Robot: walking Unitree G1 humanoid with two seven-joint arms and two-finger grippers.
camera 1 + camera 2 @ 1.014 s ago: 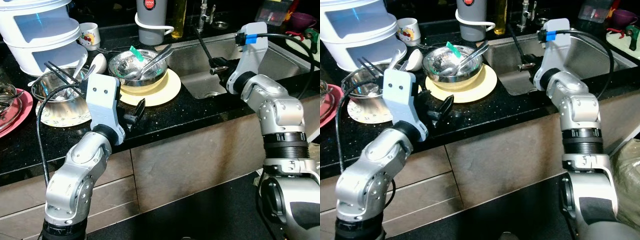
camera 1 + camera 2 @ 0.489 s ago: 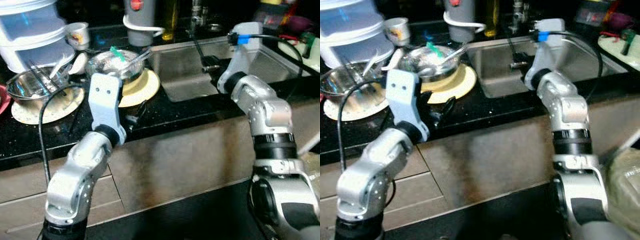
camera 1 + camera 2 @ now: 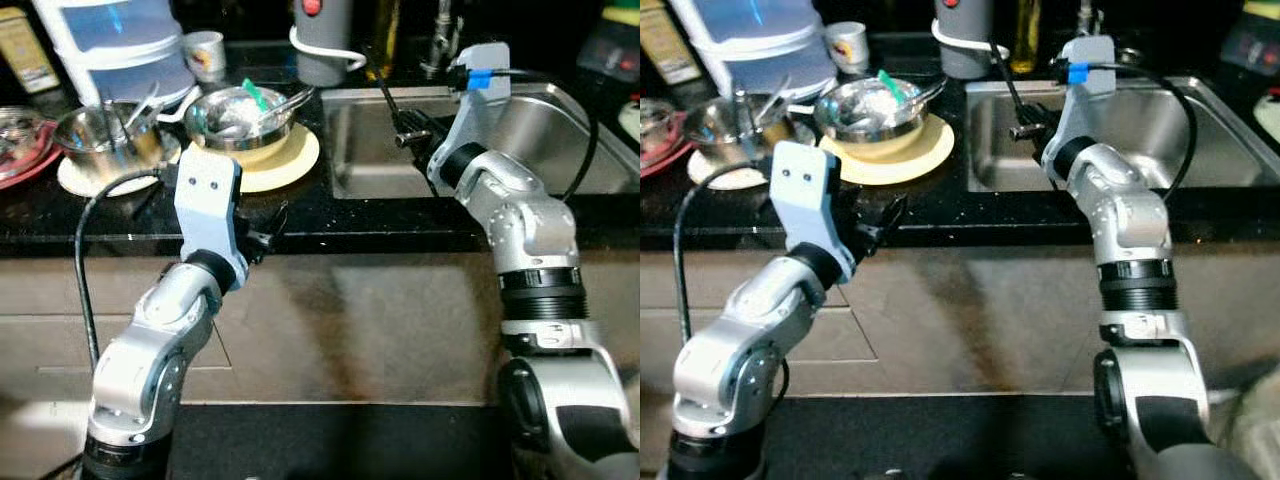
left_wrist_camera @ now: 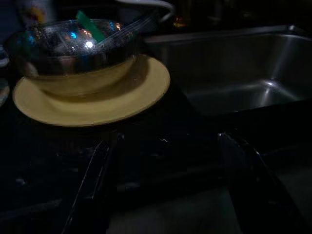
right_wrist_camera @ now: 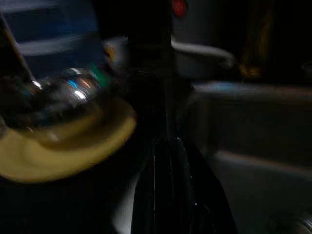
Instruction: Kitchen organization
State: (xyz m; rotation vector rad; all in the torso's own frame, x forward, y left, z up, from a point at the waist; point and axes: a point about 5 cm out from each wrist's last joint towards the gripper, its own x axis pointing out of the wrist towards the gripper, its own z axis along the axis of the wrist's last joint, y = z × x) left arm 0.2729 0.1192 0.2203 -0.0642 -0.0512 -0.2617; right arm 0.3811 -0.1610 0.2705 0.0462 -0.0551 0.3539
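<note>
A steel bowl point(image 3: 240, 110) holding spoons and a green scrap sits on a yellow plate point(image 3: 292, 163) on the black counter point(image 3: 330, 215), left of the sink point(image 3: 510, 135). My left gripper point(image 3: 268, 228) hovers at the counter's front edge, just before the plate. It stands open with nothing between its fingers point(image 4: 95, 185). My right gripper point(image 3: 375, 70) is raised over the sink's left rim, shut on a long thin black stick pointing up toward the back of the counter. In the dark right wrist view the fingers point(image 5: 163, 156) lie together, with the bowl and plate blurred beyond them.
A second steel bowl point(image 3: 100, 135) with utensils rests on a patterned plate further left, beside a pink plate point(image 3: 20, 165). White stacked containers point(image 3: 125, 40), a mug point(image 3: 205, 55), a grey jug point(image 3: 322, 45) and the tap point(image 3: 440, 30) line the back.
The whole view has shifted and the counter now looks farther off. My left gripper, earlier over the counter by the plate, is now at its front edge. The right gripper stays by the sink.
</note>
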